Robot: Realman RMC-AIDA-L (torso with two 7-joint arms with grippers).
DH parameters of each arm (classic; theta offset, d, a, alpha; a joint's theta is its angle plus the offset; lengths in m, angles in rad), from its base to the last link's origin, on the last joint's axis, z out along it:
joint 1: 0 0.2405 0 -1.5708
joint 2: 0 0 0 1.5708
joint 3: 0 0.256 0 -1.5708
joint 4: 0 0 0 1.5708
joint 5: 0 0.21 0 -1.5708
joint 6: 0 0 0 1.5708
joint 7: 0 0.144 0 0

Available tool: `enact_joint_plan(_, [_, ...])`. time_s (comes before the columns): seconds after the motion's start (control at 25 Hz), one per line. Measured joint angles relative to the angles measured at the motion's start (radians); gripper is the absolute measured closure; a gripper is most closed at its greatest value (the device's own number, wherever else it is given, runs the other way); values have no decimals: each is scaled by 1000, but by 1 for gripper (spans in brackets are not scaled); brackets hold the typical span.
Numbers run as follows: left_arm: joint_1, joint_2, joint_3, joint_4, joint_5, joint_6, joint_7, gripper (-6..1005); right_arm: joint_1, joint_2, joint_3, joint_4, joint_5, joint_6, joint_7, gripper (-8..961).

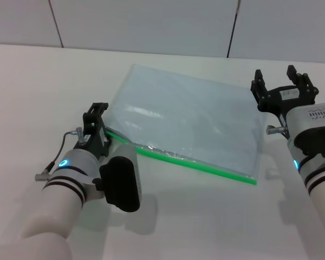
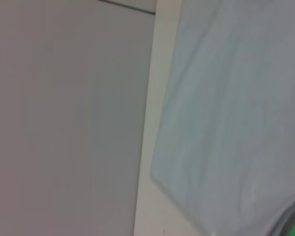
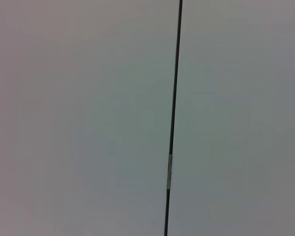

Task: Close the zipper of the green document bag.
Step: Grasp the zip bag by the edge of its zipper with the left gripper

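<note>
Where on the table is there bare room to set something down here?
Bare table lies left of the green document bag, and in front of its zipper, between both arms. It is crowded at the bag's near-left corner, by the left pincer, and beside its right edge, by the right pincer.

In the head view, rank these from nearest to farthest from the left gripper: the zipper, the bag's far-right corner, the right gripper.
From the left gripper:
1. Zipper, its near end right beside it.
2. Far-right corner of the green document bag, across the pouch.
3. Right gripper, beyond that corner, on the right.

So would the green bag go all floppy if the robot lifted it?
Probably floppy: the green document bag looks thin and see-through, with wrinkles. Likely light, since it lies flat. It may slide on the smooth table when the left end effector pushes it.
</note>
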Motion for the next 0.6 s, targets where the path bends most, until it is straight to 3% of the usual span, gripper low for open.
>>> enact_joint_plan(0.6, [-7,0,0,-1,26,32,1,418,0,0,-3,0,0,0,-1,260])
